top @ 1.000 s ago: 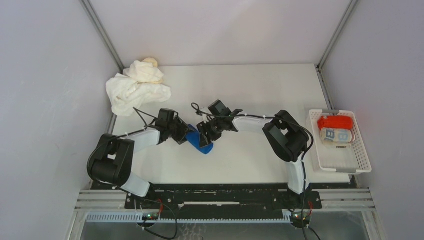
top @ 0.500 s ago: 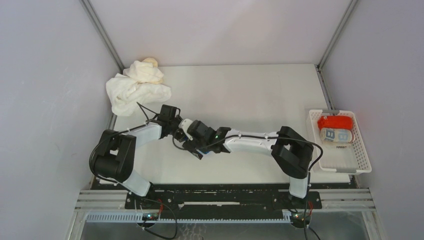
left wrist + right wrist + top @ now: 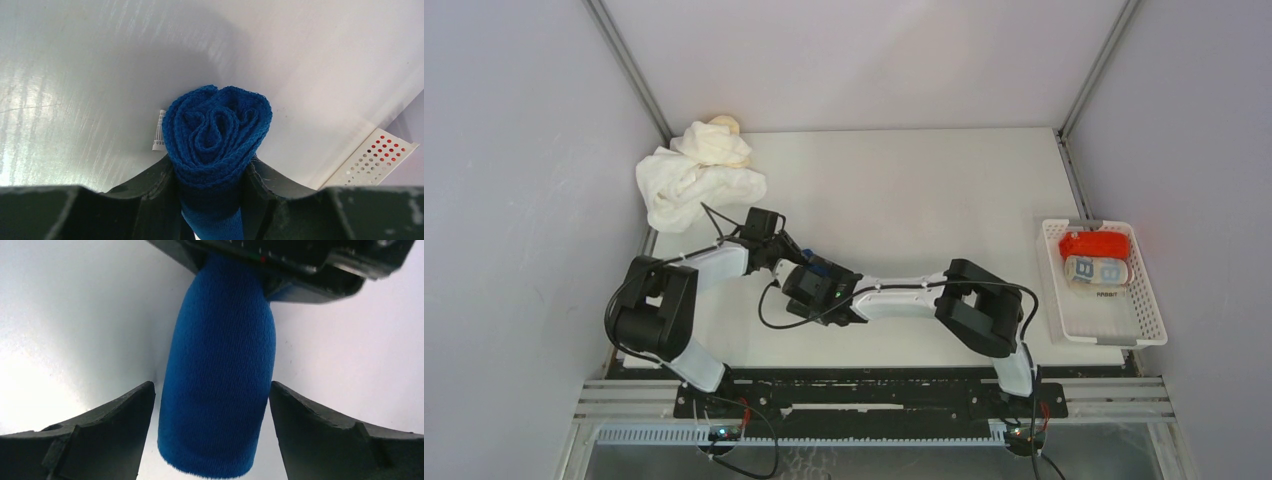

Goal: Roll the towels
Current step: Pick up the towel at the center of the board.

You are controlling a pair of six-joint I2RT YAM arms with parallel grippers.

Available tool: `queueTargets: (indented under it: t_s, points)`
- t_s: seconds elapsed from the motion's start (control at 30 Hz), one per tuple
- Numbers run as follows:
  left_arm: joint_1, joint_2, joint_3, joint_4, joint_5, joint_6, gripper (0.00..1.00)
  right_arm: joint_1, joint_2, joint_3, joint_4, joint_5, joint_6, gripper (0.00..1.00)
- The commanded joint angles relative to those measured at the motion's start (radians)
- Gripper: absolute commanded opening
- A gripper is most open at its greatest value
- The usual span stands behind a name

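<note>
A royal blue towel [image 3: 216, 130], rolled into a tight cylinder, is clamped at one end in my left gripper [image 3: 212, 172]. In the top view only a sliver of it [image 3: 817, 265] shows between the two wrists. My right gripper [image 3: 211, 386] is open, with a finger on each side of the roll's [image 3: 220, 390] free end and a small gap at both sides. The left gripper's body [image 3: 300, 270] shows at the top of the right wrist view. A loose heap of white and cream towels [image 3: 699, 175] lies at the back left.
A white slatted basket [image 3: 1149, 320] stands at the right edge, holding a red roll [image 3: 1094, 243] and a light-blue patterned roll [image 3: 1096, 270]. Its corner also shows in the left wrist view [image 3: 375, 160]. Grey walls close in on three sides.
My right gripper has turned in place and opened wider around the blue roll's free end. My left gripper has kept hold of the roll, shifting only slightly.
</note>
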Motion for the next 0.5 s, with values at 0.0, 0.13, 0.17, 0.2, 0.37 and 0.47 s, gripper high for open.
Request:
queueTargets:
  t_s: [0.0,0.13,0.17,0.2,0.37,0.47]
  points:
    - [-0.008,0.036,0.000,-0.089,0.000,0.041,0.44,0.007,0.042,0.048,0.032,0.052,-0.031,0.84]
    - [-0.015,0.037,-0.002,-0.089,0.002,0.035,0.44,0.007,0.094,0.092,0.007,0.068,-0.040,0.82]
    - [-0.016,0.039,-0.003,-0.089,0.002,0.035,0.44,0.006,0.105,0.102,0.000,0.071,-0.040,0.82]
    - [-0.016,0.038,-0.003,-0.089,0.002,0.034,0.44,0.005,0.115,0.111,-0.011,0.073,-0.039,0.81]
    - [-0.017,0.029,-0.006,-0.087,0.003,0.027,0.44,-0.001,0.149,0.132,-0.052,0.092,-0.018,0.78]
    - [-0.017,0.031,-0.006,-0.082,0.006,0.025,0.44,-0.014,0.170,0.148,-0.083,0.089,0.005,0.75]
